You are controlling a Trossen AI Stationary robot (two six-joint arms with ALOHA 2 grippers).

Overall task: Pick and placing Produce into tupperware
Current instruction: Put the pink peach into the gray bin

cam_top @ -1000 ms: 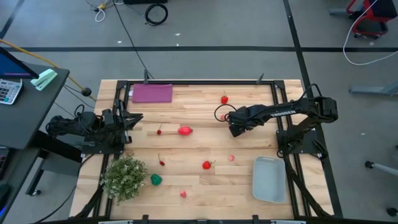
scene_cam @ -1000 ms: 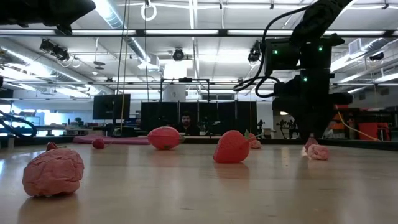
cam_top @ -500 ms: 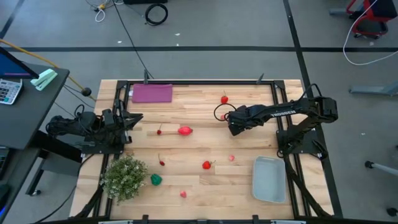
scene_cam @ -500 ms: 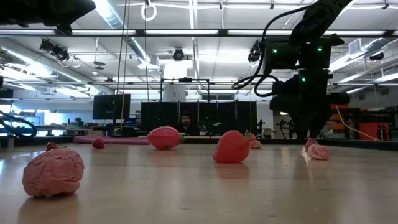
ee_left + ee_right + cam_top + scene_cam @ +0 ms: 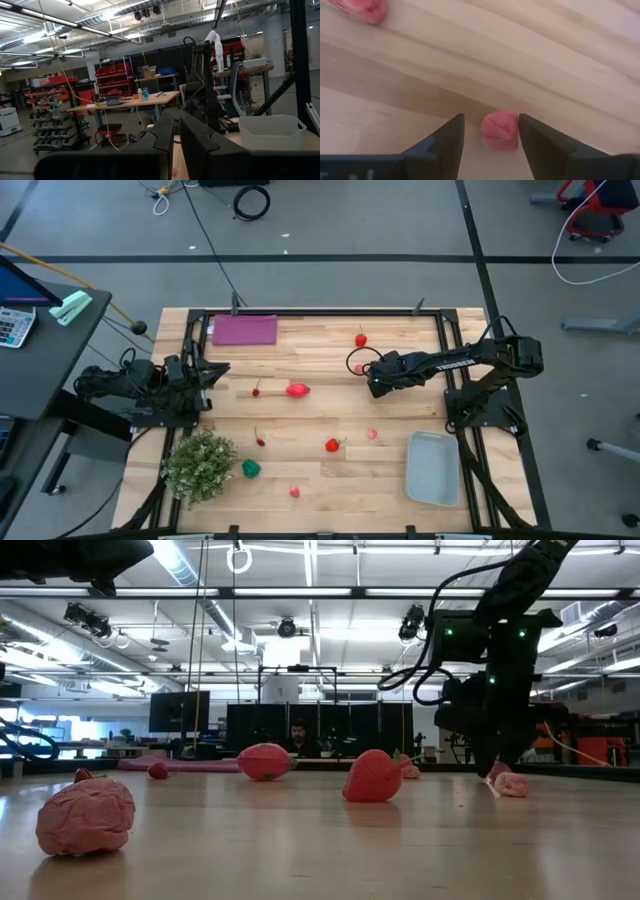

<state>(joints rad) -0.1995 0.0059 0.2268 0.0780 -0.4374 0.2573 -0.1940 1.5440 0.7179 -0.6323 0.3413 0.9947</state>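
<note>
High view: right gripper (image 5: 392,378) is low over the counter (image 5: 320,410) mid-right, at a small pink produce piece. Tupperware (image 5: 433,468) sits at the counter's near right corner, well apart. Left gripper (image 5: 218,370) waits at the left edge.

Low view: right gripper (image 5: 492,768) hangs just above the pink piece (image 5: 512,784).

Left wrist view: left gripper's fingers (image 5: 165,137) are together, holding nothing.

Right wrist view: the fingers (image 5: 451,135) stand apart, straddling the pink piece (image 5: 500,131), not clamped on it.
</note>
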